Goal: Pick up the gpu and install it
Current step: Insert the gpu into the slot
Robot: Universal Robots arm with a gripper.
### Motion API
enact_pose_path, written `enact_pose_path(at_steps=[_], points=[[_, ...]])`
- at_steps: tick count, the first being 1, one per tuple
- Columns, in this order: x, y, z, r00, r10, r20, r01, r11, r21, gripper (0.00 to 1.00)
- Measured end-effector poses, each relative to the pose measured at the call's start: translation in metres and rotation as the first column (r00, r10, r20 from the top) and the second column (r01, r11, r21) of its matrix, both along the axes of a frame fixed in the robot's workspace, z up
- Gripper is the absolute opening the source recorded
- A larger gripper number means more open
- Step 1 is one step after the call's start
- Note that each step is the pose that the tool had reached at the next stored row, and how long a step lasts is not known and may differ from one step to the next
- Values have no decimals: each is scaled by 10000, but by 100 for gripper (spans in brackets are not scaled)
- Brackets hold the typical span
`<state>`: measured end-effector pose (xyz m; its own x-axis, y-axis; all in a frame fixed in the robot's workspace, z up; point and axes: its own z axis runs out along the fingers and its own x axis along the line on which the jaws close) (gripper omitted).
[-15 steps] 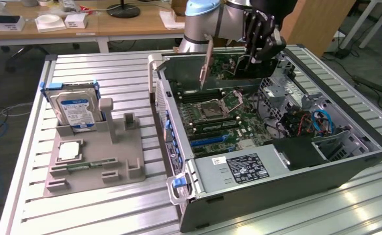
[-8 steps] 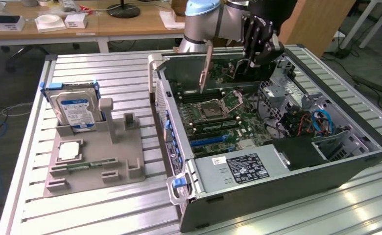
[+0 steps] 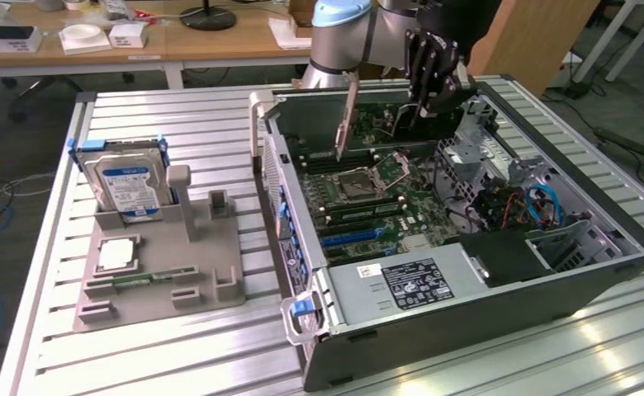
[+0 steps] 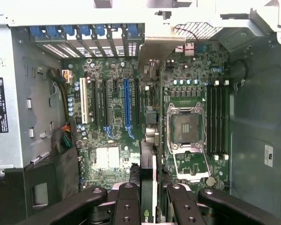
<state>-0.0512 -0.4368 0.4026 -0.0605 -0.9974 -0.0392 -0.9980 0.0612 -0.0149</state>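
Beneath the gripper, pinched edge-on between its fingers, the gpu hangs above the motherboard, where slight tilt or offset from the slot could jam its bracket against the case.

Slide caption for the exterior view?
Gripper holds gpu edge-down over the motherboard inside the open case.

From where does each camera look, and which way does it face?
Exterior view: off the arm, raised, looking down over the slatted metal table at the open black computer case; the grey robot arm and black gripper show.
Wrist view: on the wrist, looking into the case at the green motherboard; the black fingers show.
Shared: the gripped green gpu card with metal bracket.
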Motion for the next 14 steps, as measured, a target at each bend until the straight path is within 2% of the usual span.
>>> enact_pose_path(at_steps=[14], points=[[-29, 0, -12, 10000, 0, 4, 0, 10000, 7, 27]])
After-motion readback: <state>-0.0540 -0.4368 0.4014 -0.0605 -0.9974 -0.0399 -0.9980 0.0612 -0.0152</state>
